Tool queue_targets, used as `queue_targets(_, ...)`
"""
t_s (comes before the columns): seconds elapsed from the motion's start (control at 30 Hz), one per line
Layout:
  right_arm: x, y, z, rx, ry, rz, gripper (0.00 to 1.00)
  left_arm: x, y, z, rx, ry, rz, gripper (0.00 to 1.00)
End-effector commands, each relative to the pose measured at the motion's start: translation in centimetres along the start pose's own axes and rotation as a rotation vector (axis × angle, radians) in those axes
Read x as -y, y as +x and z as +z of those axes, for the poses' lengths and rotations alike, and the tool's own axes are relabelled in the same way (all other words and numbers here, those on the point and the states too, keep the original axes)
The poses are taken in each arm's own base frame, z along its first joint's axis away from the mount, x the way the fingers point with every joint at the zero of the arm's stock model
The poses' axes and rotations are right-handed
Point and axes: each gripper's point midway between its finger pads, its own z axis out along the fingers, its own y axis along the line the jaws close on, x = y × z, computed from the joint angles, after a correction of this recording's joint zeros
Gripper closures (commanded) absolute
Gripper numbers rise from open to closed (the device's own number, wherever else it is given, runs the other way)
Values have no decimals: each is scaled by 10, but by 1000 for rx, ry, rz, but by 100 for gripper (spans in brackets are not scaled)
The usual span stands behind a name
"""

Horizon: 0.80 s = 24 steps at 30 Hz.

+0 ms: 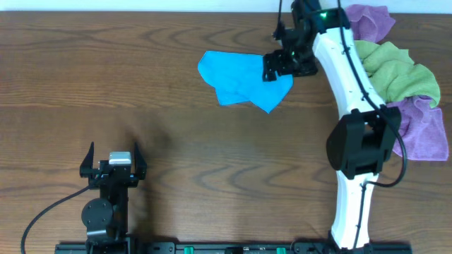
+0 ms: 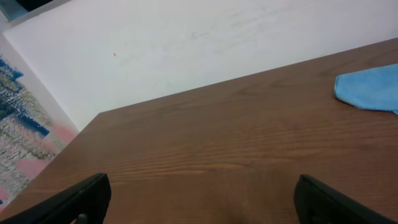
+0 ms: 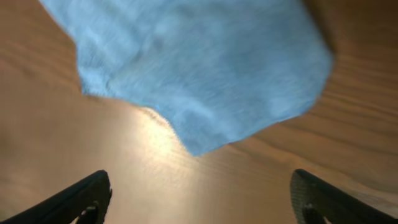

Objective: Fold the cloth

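Carrying the cloth (image 1: 240, 81) at one o'clock, the brown wood-grain tabletop (image 1: 212, 162) meets a white wall (image 2: 186, 50). Released, the left gripper (image 1: 113, 154) and right gripper (image 1: 281, 67) both gape.

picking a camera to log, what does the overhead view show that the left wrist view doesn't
Overhead only: the right gripper over the cloth, plus the lime-green cloth and purple cloths at the table's right side. Left wrist only: a white wall and what looks like patterned flooring. Both: the table, the cloth (only its edge in the wrist view) and the open left gripper.
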Motion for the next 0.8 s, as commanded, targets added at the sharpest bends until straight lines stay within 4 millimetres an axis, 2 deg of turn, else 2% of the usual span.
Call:
queue_targets(0.0, -36, 10, -1, -19, -27, -124, 14, 4, 18, 0, -67, 14, 15, 5)
queue_targets(0.17, -43, 31, 25, -108, 70, -200, 26, 4, 18, 0, -67, 14, 15, 5)
queue_targets(0.3, -33, 44, 43, -161, 180, -257, 34, 4, 18, 0, -67, 14, 15, 5)
queue_targets(0.53, -14, 54, 67, -184, 241, -255, 41, 4, 18, 0, -67, 14, 15, 5)
queue_targets(0.77, -6, 56, 83, -178, 248, -294, 45, 4, 18, 0, -67, 14, 15, 5)
